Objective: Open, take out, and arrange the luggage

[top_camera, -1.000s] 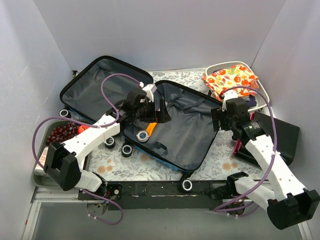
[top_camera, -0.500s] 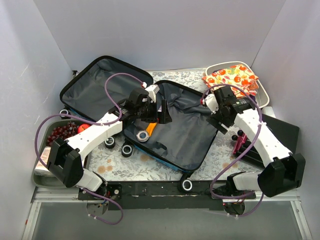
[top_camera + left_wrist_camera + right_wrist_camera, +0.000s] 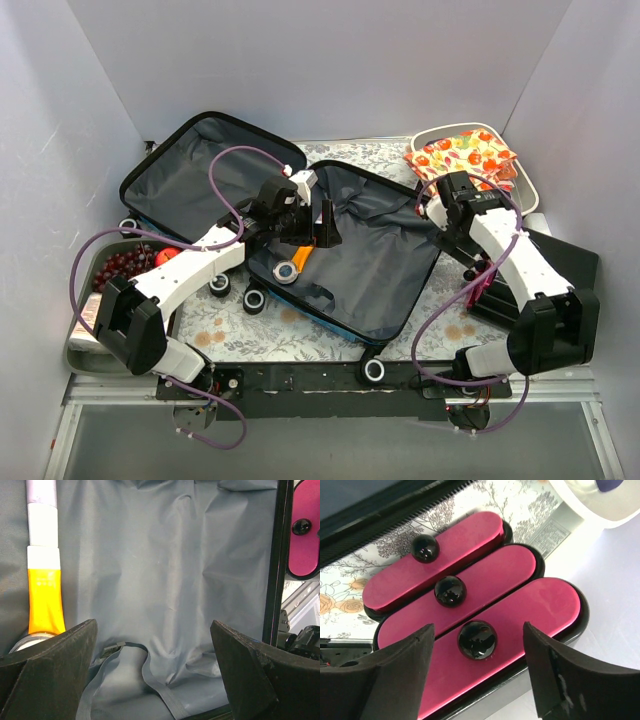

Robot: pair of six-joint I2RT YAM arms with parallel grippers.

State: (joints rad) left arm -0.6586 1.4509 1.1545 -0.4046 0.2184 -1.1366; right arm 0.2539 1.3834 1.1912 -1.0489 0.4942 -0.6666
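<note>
- Right gripper (image 3: 476, 650), jaws wide, has swung away from the suitcase (image 3: 370, 260) and now hangs over the pink pieces (image 3: 470, 595)
- Left gripper (image 3: 155, 665) gapes inside it, orange tube (image 3: 44, 600) still to come out

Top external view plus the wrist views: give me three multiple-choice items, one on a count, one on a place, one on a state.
1. How many pink bars lie below the right gripper? A two, B three, C five.
2. Where is the orange tube? A under the right gripper, B inside the luggage, C atop the pink bars.
3. The luggage is: A zipped shut, B standing upright, C lying open.

Answers: 1 B, the right wrist view shows three bars, each with a black knob. 2 B, the tube rests on the grey lining. 3 C, both halves lie spread on the table.
</note>
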